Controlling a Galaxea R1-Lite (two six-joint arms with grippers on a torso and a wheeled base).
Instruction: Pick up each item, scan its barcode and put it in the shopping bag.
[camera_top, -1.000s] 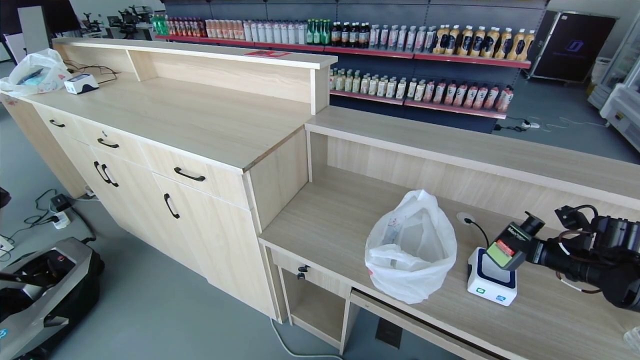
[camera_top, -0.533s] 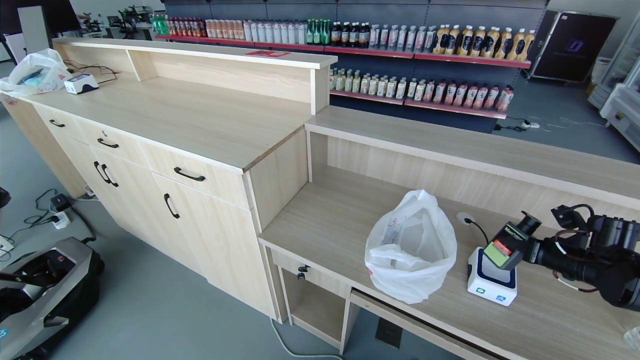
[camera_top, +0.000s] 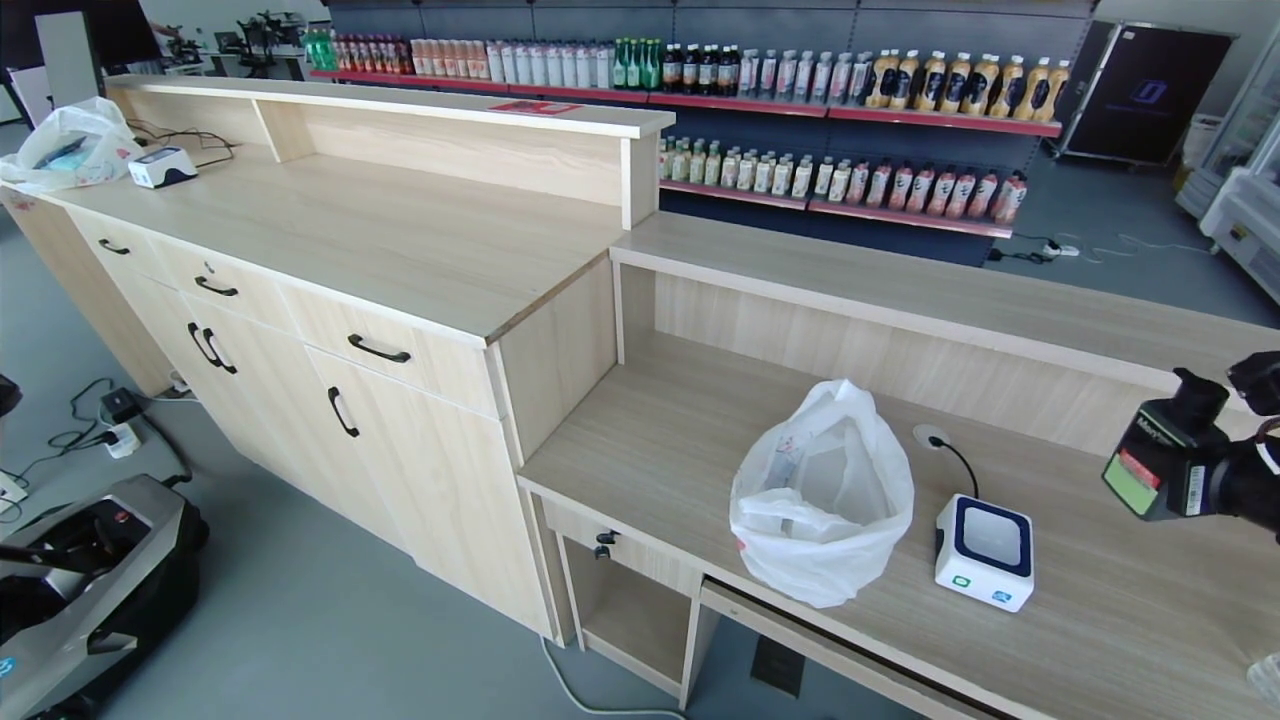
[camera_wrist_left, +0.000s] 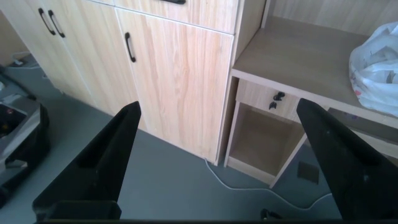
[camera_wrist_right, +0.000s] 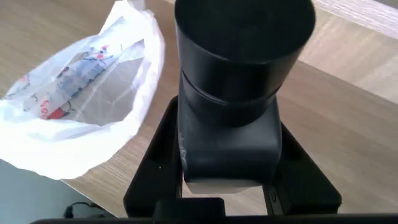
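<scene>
My right gripper (camera_top: 1222, 487) is shut on a black bottle (camera_top: 1160, 452) with a green and red label, held in the air over the right end of the lower desk (camera_top: 690, 430). It is to the right of the white barcode scanner (camera_top: 985, 551) and well above it. In the right wrist view the black bottle (camera_wrist_right: 239, 93) sits between the fingers (camera_wrist_right: 149, 177). An open white shopping bag (camera_top: 822, 495) stands left of the scanner, and the same shopping bag (camera_wrist_right: 81, 99) lies beyond the bottle. My left gripper (camera_wrist_left: 217, 162) hangs open over the floor, in front of the cabinet.
A raised ledge (camera_top: 930, 290) runs behind the desk. The scanner's cable (camera_top: 955, 455) leads to a grommet. A taller counter (camera_top: 350, 230) on the left carries another bag (camera_top: 65, 145) and scanner (camera_top: 162, 167). Drink shelves (camera_top: 800, 110) stand behind.
My right gripper has carried the black bottle up and to the right, away from its spot just over the scanner. The scanner's top face is now uncovered. Bag and scanner have not moved.
</scene>
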